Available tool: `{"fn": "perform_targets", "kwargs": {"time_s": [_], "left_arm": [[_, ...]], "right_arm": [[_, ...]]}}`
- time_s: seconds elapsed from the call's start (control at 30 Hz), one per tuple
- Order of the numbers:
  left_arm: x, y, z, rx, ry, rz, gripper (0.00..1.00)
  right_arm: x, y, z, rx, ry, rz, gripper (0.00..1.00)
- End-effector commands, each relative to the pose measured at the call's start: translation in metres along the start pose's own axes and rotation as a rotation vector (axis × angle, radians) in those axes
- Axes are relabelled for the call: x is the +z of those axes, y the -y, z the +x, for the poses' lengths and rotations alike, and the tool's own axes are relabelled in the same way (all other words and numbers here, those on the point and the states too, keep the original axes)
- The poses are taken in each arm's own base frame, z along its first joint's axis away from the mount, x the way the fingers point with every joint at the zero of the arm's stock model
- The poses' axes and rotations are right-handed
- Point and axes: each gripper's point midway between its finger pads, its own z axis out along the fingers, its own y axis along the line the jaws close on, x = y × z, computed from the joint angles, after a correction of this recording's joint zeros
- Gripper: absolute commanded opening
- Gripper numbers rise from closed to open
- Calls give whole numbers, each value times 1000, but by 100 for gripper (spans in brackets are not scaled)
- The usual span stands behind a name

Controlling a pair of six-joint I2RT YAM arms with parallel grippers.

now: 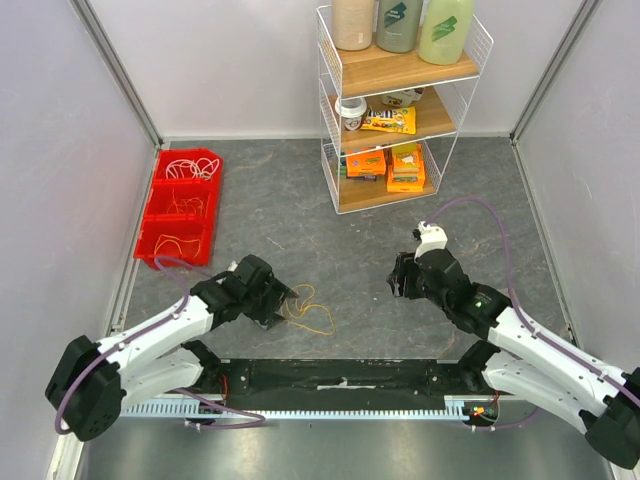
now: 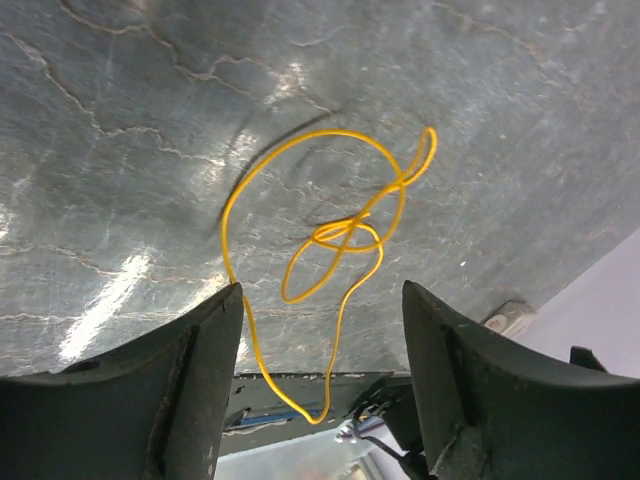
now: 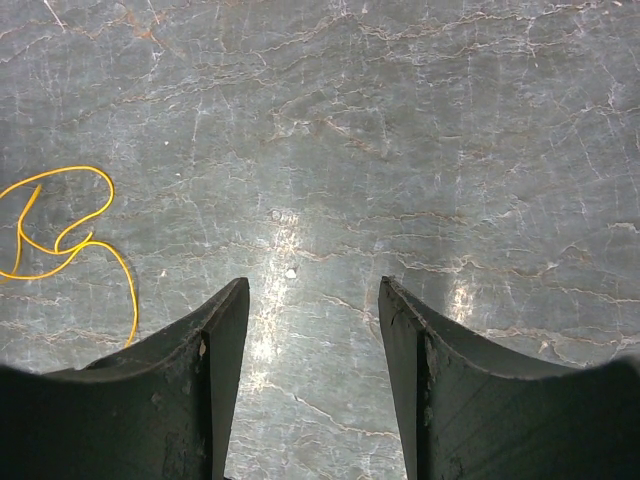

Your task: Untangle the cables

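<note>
A thin yellow cable [image 1: 308, 306] lies in loose crossed loops on the grey table just right of my left gripper [image 1: 284, 299]. In the left wrist view the cable [image 2: 345, 232] is knotted at its middle, and one strand runs down between the fingers of my left gripper [image 2: 322, 292], which is open and holds nothing. My right gripper [image 1: 400, 280] is open and empty over bare table, well right of the cable. In the right wrist view the right gripper [image 3: 312, 288] faces bare table and the cable [image 3: 62, 240] lies at the far left.
A red three-part bin [image 1: 150, 225] at the left holds white cables [image 1: 190, 167], orange ones [image 1: 185, 205] and yellow ones [image 1: 175, 243]. A white wire shelf rack [image 1: 400, 110] with bottles and boxes stands at the back. Walls close both sides.
</note>
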Motion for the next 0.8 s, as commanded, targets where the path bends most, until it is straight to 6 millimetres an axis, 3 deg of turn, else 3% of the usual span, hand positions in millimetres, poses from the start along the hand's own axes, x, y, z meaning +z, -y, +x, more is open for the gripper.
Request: {"fn": "perform_targets", "kwargs": {"time_s": [0.0,0.13,0.37,0.5,0.57,0.63,0.77], "left_arm": [[11,5,16,-145,-122,0,69],[12,6,16,-167,-129,-15,69],[17,-11,21,-216,-151,-80,65],[19,-7,14,-212,-118,-49,19],[14,0,-1,-144,-39,-27,2],[2,13,-23,-39,81,-1,2],[-30,65,-71,323,307,92,2]], "right_arm": [[-3,1,-3,5,17,-1,62],[-4,3,-2,3,18,5,62],[-4,4,-1,4,17,8,62],[-4,3,-3,5,22,5,62],[-4,2,-4,5,21,0,62],[-5,2,-4,6,24,0,62],[-7,2,-4,8,29,-3,62]]}}
